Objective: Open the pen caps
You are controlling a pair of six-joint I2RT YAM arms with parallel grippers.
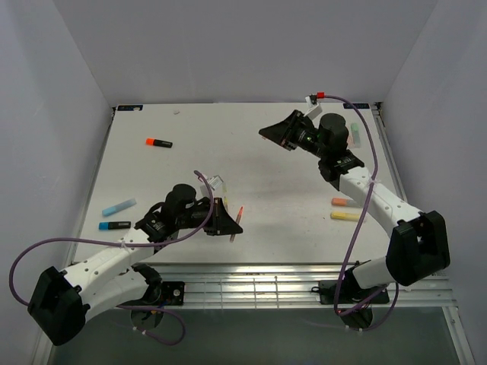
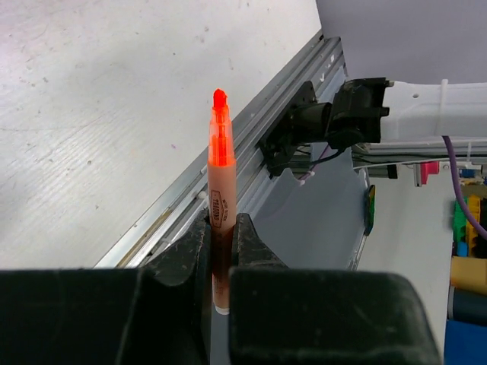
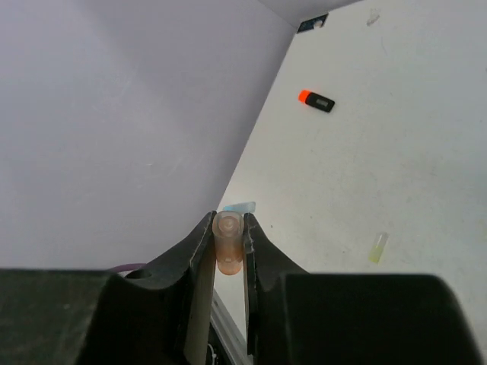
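Top external: one cap off, others left to open.
A blue cap (image 1: 103, 226) at left and an orange cap (image 1: 150, 141) at upper left sat on their pens; lower centre, the left gripper (image 1: 230, 220) was clamped on the uncapped pen (image 1: 237, 220); upper right, the right gripper (image 1: 268, 133) pinched the pulled-off cap (image 3: 228, 247).

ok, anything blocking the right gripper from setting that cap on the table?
Nothing visible. The right gripper holds the pale orange cap over bare table; the nearest pen, orange and black, lies well to its left.
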